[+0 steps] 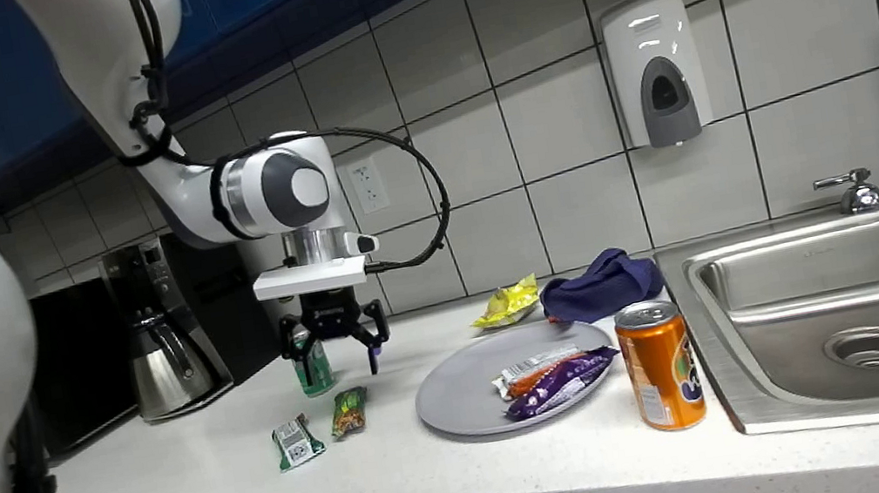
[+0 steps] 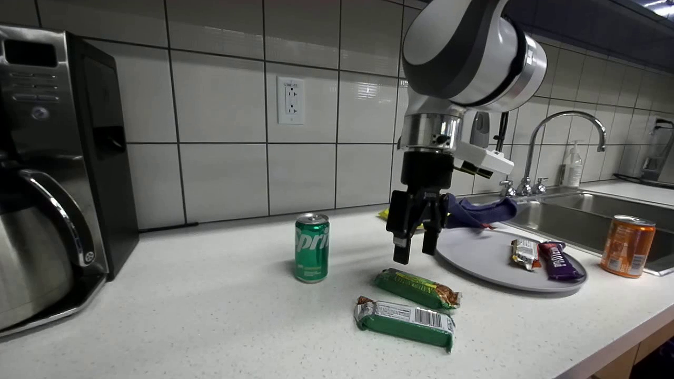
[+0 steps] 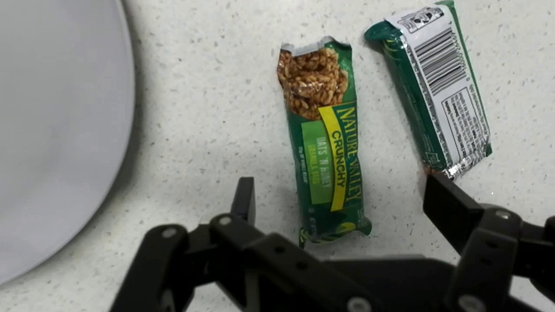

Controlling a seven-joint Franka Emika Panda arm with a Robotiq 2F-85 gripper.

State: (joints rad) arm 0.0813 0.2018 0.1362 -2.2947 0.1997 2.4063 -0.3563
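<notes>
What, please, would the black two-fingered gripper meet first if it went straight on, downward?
Probably the oblong green-wrapped Nature Valley bar, apparently beneath the open gripper. Depth is unclear; its fingers may straddle the bar and reach the white speckled countertop first.

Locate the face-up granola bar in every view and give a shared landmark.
In an exterior view: face-up granola bar, low, left of centre.
In an exterior view: face-up granola bar, low, right of centre.
Wrist view: face-up granola bar, near the middle, slightly right.
Shared landmark: grey plate, right of the bar in both exterior views, left in the wrist view.
</notes>
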